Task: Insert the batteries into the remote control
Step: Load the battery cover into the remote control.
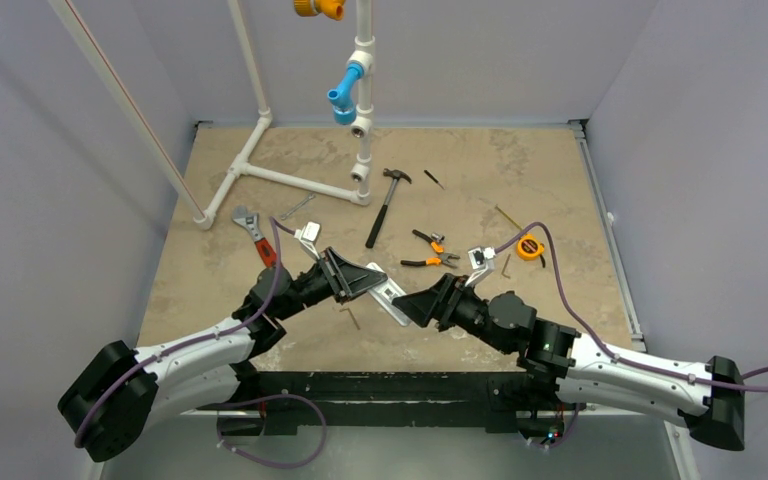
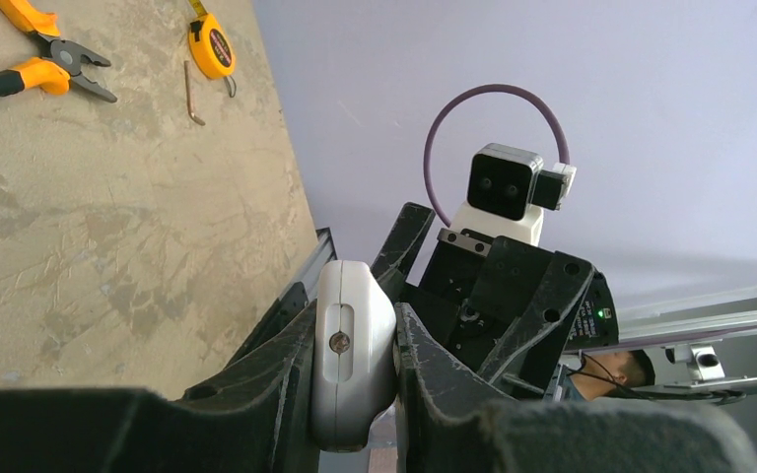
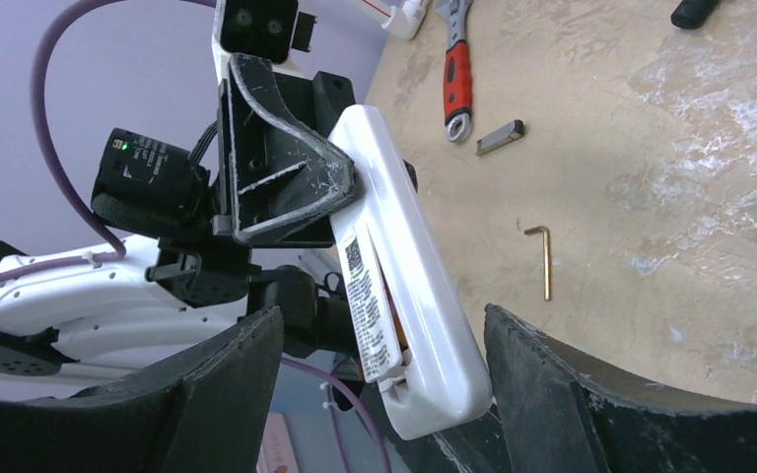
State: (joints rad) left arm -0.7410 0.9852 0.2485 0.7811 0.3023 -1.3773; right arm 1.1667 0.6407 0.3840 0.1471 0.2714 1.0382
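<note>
Left gripper (image 2: pixel 355 340) clenched tight on remote control (image 3: pixel 394 236), fingers (image 2: pixel 286 365) pressed against both its sides near one end. Remote held up off table (image 1: pixel 580 180), slanting between the two arms, back with barcode label and open recess facing right wrist camera. Right gripper (image 3: pixel 382 317) spread wide, jaws straddling remote's free end. One finger (image 3: pixel 542 394) just beside it, contact unclear, the other well apart. Batteries (image 3: pixel 394 333): only orange sliver showing inside recess in remote's back.
</note>
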